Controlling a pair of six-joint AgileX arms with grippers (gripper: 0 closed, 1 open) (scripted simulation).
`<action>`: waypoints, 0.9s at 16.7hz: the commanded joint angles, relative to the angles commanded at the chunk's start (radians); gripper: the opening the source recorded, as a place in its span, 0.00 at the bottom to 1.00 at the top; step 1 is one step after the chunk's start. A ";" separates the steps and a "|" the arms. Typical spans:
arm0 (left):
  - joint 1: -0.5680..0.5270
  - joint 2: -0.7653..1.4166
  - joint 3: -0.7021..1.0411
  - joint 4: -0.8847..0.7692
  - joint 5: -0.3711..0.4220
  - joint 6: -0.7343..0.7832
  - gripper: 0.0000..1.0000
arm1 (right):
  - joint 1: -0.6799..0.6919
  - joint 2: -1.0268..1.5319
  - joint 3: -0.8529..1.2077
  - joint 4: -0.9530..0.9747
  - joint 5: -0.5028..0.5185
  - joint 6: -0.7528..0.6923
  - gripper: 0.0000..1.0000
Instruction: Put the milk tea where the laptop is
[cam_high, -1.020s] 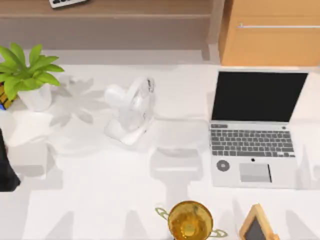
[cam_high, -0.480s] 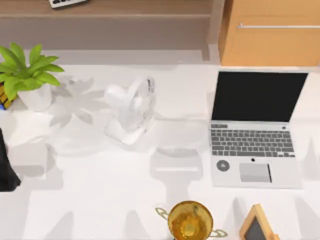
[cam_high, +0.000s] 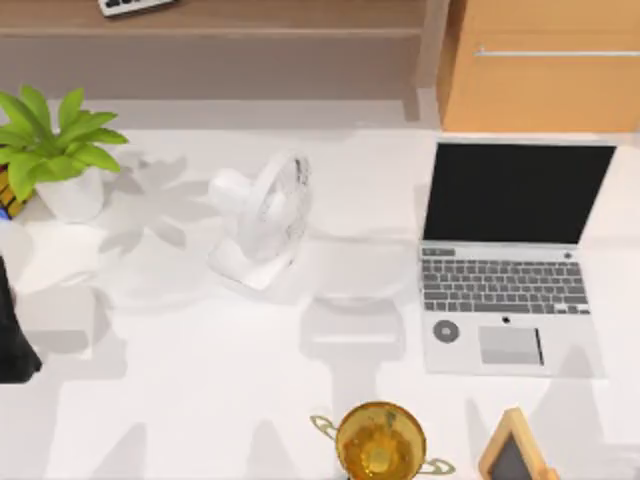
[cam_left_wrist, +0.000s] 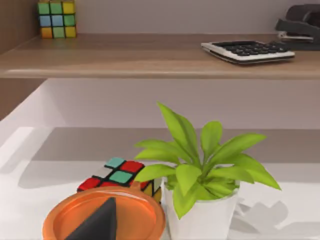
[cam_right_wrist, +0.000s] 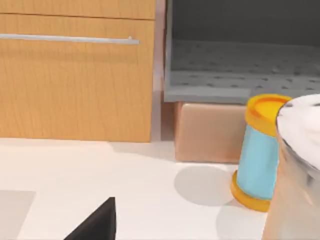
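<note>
The milk tea is most likely the clear cup (cam_right_wrist: 300, 165) with a pale, creamy top, seen close up in the right wrist view. It stands on the white table (cam_high: 200, 380) just beside a blue tub (cam_right_wrist: 257, 160) with yellow ends, near the wooden drawer cabinet (cam_right_wrist: 75, 75). It looks light, thin-walled and smooth, so it could slip or buckle under a hard squeeze, and it would spill if tipped. A gentle hold around the middle of the wall, keeping it upright, seems the safest.

The right gripper (cam_right_wrist: 97, 220) hangs near the cup without touching it. Whether it is released or clenched cannot be told. The left gripper (cam_left_wrist: 100, 222) sits at the table's left side over an orange dish (cam_left_wrist: 102, 217), and its state cannot be told either.

The laptop (cam_high: 510, 260) lies open on the right half of the table, its screen toward the far side.

By count there is one cup, one tub, one laptop, one white fan (cam_high: 262, 220), one potted plant (cam_high: 55, 150), one gold trophy (cam_high: 380, 440), one small chalkboard (cam_high: 515, 450) and one calculator (cam_left_wrist: 247, 50). There are two puzzle cubes, one on the table (cam_left_wrist: 120, 175) and one on the shelf (cam_left_wrist: 56, 19).
</note>
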 joint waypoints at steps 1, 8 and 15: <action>0.000 0.000 0.000 0.000 0.000 0.000 1.00 | -0.039 0.078 0.009 0.056 -0.036 -0.009 1.00; 0.000 0.000 0.000 0.000 0.000 0.000 1.00 | -0.253 0.513 0.059 0.368 -0.237 -0.058 1.00; 0.000 0.000 0.000 0.000 0.000 0.000 1.00 | -0.303 0.610 0.071 0.441 -0.284 -0.070 1.00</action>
